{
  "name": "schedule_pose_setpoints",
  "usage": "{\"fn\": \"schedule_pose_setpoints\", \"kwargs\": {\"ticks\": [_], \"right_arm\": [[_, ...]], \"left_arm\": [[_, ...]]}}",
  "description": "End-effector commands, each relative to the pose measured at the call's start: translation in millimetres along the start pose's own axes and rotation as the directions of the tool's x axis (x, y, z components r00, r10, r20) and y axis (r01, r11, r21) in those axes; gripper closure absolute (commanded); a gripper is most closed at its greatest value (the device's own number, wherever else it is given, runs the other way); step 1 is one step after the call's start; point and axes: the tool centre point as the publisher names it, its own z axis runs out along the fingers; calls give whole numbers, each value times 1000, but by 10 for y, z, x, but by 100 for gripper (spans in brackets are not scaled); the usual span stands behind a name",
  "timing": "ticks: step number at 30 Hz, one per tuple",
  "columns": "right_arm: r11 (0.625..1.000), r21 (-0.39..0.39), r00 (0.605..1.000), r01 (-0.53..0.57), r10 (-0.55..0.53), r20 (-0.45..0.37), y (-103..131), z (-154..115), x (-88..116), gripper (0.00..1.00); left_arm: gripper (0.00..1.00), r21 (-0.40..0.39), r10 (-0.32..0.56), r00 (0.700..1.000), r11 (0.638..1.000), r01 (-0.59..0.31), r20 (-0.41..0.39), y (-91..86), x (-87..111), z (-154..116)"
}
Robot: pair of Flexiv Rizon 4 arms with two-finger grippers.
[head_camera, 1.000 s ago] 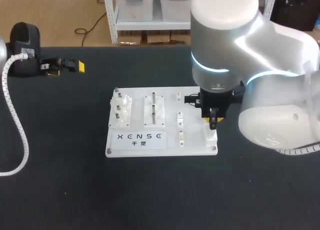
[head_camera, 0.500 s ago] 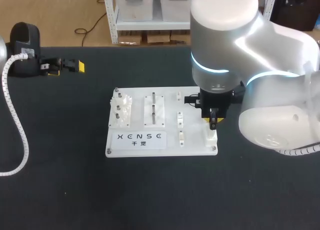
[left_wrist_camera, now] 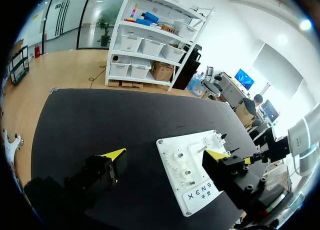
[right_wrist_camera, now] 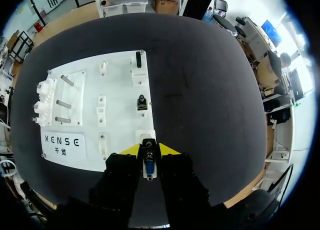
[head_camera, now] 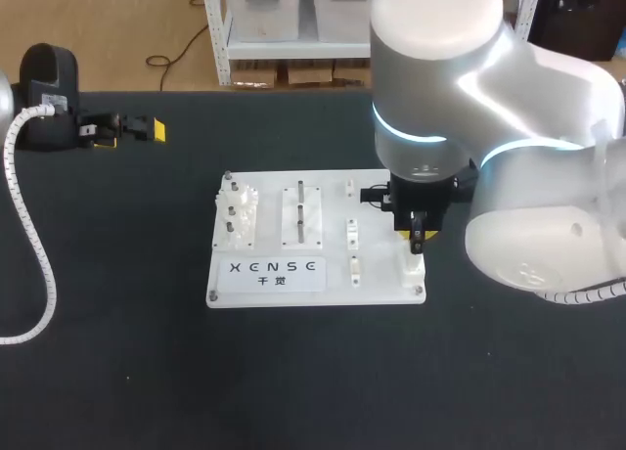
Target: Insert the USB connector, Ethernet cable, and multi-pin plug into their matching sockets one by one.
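Note:
The white socket board lies mid-table. My right gripper hangs over the board's right side, just above a white socket block. In the right wrist view the right gripper is shut on the USB connector, a small connector with a blue face, held over that white socket block. Ahead of it two dark plugs stand on the board. My left gripper rests at the table's far left; the left wrist view shows the left gripper open and holding nothing.
The board also carries a gear block, a block with metal pegs and small white fittings. A white coiled hose trails along the table's left side.

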Motion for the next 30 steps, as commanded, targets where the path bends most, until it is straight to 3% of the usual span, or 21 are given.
{"fn": "schedule_pose_setpoints", "kwargs": {"ticks": [1, 30], "right_arm": [[1000, 2, 1000, -5, 5, -1, 16, 20, 11, 100], [1000, -11, 1000, -3, 3, 3, 28, -45, 18, 100]], "left_arm": [[0, 0, 0, 1000, 1000, 0, 0, 0, 0, 0], [0, 0, 0, 1000, 1000, 0, 0, 0, 0, 0]]}}
